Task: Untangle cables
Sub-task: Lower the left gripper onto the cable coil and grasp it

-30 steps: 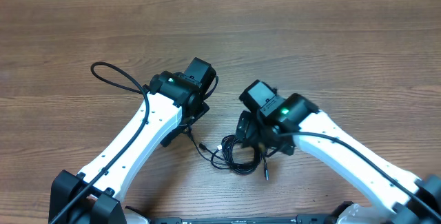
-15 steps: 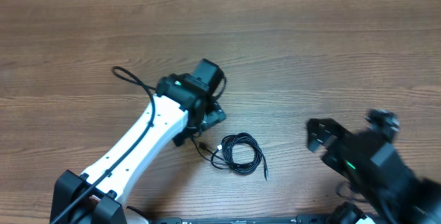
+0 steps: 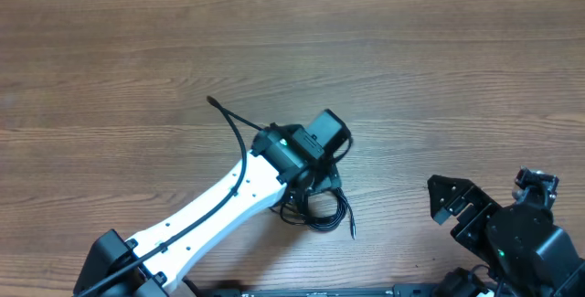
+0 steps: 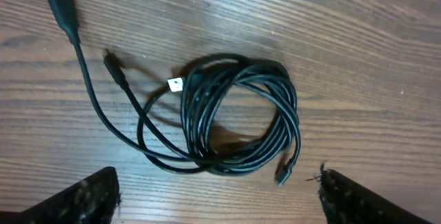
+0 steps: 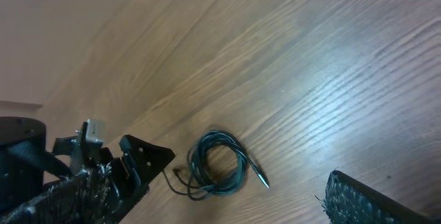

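Observation:
The cables (image 3: pixel 322 213) lie as a small black coil on the wooden table, with loose ends trailing left and a straight tip pointing down-right. In the left wrist view the cables (image 4: pixel 238 117) fill the middle. A larger plug (image 4: pixel 60 2) sits top left and a small plug (image 4: pixel 283 173) at the coil's lower edge. My left gripper (image 4: pixel 219 198) hangs right over the coil, open, with nothing between its fingers. My right gripper (image 5: pixel 220 207) is open and empty, far to the right of the cables (image 5: pixel 217 163).
The left arm (image 3: pixel 219 201) slants from the bottom left towards the centre, its own thick wire looping above it. In the overhead view the right gripper (image 3: pixel 489 195) sits at the bottom right corner. Bare wood surrounds the coil.
The left gripper has swung right and now sits over the coil. The right arm has pulled away from the coil to the bottom right corner.

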